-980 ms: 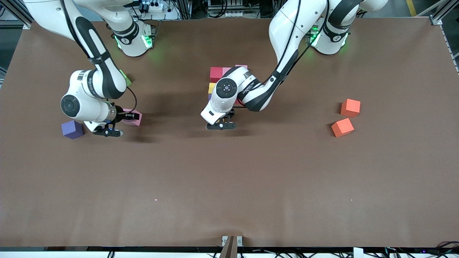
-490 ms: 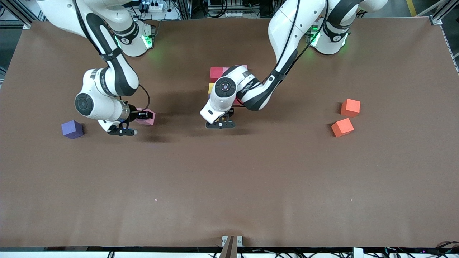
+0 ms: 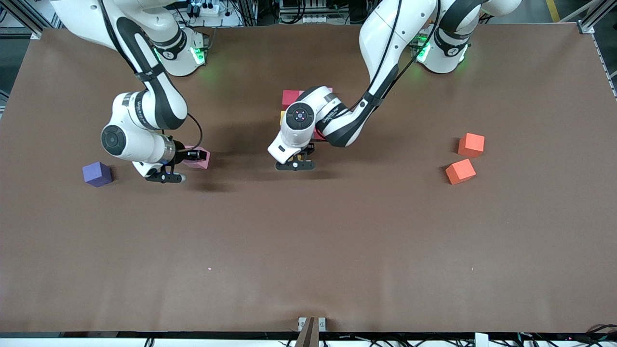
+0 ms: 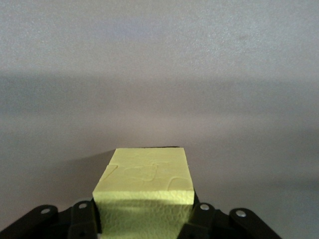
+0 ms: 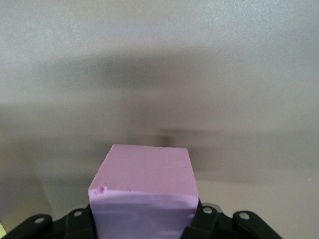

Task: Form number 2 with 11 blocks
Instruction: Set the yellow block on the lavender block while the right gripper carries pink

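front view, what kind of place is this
Probably a robotics lab: two arms bolted at a brown-covered table, metal framing at its corners, a power strip and cables past its edge.

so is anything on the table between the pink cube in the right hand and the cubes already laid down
Nothing visible. The right hand is shut on the pink cube, and the brown table is bare from there to the laid cubes, where the left hand holds a yellow cube.

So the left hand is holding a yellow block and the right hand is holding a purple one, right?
Not quite. The right hand holds a pink block, as the right wrist view shows. The purple block sits on the table by itself. The left hand does hold a yellow block.
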Robot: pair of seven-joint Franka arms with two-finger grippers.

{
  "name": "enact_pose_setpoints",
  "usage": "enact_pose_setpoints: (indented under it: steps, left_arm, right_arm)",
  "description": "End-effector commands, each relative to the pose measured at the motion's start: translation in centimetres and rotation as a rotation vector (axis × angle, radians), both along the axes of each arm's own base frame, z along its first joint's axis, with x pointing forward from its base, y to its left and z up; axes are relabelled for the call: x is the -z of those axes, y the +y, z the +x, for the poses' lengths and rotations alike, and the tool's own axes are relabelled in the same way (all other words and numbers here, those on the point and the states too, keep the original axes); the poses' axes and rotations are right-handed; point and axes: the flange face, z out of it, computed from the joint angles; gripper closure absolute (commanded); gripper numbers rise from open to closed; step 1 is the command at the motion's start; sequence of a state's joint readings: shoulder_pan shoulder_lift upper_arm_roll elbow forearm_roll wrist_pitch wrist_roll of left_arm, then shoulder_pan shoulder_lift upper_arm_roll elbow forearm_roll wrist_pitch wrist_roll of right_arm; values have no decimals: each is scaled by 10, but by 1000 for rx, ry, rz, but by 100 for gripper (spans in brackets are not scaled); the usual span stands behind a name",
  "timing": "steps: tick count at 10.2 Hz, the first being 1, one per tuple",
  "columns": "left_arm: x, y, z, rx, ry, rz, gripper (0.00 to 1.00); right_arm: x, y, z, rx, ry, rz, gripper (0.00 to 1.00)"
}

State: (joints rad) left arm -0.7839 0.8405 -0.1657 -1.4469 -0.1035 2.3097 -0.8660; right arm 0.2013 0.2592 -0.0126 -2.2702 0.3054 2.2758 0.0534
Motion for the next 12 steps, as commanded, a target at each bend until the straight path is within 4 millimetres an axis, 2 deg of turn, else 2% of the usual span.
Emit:
enact_pose_setpoints:
  steps: [1,2,3,5,7,8,9,10,11,12]
  left_arm:
    - [16,4,-9,22,21,39,83]
    - [15,4,-8,21,20,36,70]
    - [12,3,-6,16,19,30,1]
    - [2,5,4,-4,9,14,0]
    - [-32,4,14,-23,-17,-24,0]
    - [-59,6,22,-45,-34,-55,0]
    - [-98,10,32,-78,-51,-103,0]
    - [-144,26,45,-100,-61,-125,0]
    - [-177,44,50,-103,-46,-101,0]
    - [-201,69,59,-114,-22,-60,0]
  right_arm:
    - [-9,1,-2,22,-1,13,62]
    - [-9,1,-2,22,-1,13,62]
    - [-10,1,-2,22,-3,14,62]
    - [-10,1,-2,22,-3,14,62]
    - [-12,2,1,41,-5,11,62]
    - [-14,8,2,54,-4,6,62]
    - [-17,18,3,68,-5,-1,62]
    - [-21,29,4,92,-5,-11,62]
    - [-24,41,4,118,-6,-18,62]
    - [-29,57,6,145,-8,-28,62]
